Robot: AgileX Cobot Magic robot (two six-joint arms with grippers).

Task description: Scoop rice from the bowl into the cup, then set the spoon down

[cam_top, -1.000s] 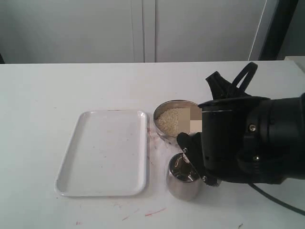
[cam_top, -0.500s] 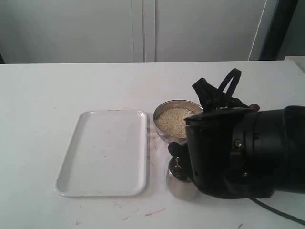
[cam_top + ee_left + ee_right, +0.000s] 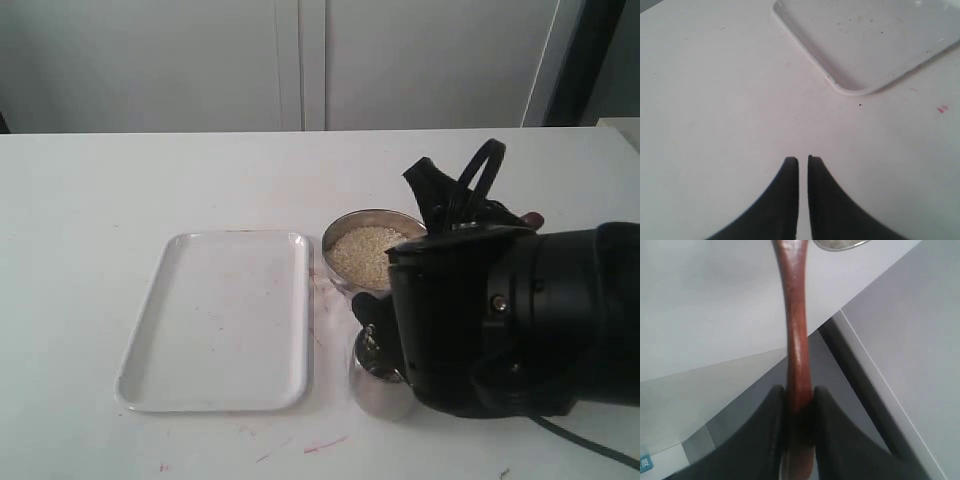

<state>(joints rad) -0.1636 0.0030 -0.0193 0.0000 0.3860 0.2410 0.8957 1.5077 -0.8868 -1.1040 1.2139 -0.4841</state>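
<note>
**Spoon of dark reddish-brown wood point(image 3: 796, 340) pinched in right gripper point(image 3: 799, 392)**

Both black fingers of the right gripper press against the spoon's long thin handle, one on each side, and clamp it. The wrist view cuts off the spoon's head, so its contents cannot be told. In the exterior view the bulky black right arm hangs low over the near right part of the white surface point(image 3: 100, 200). It covers much of the small straight-sided shiny steel cup point(image 3: 372, 392), so only the cup's lower wall and a bit of its rim show. Whether any grains lie inside cannot be told.

Just behind the cup sits the round shiny silver metal bowl point(image 3: 328, 250), its right side hidden by the arm. A level mass of off-white rice point(image 3: 362, 255) fills it. A flat white rectangular tray point(image 3: 215, 320) with rounded corners lies just left of the bowl and cup, apart from both.

The left gripper point(image 3: 803, 161) hovers over bare surface near one corner of the tray. Its two dark fingers are drawn almost together, with only a thin slit between them, and grasp nothing.
</note>
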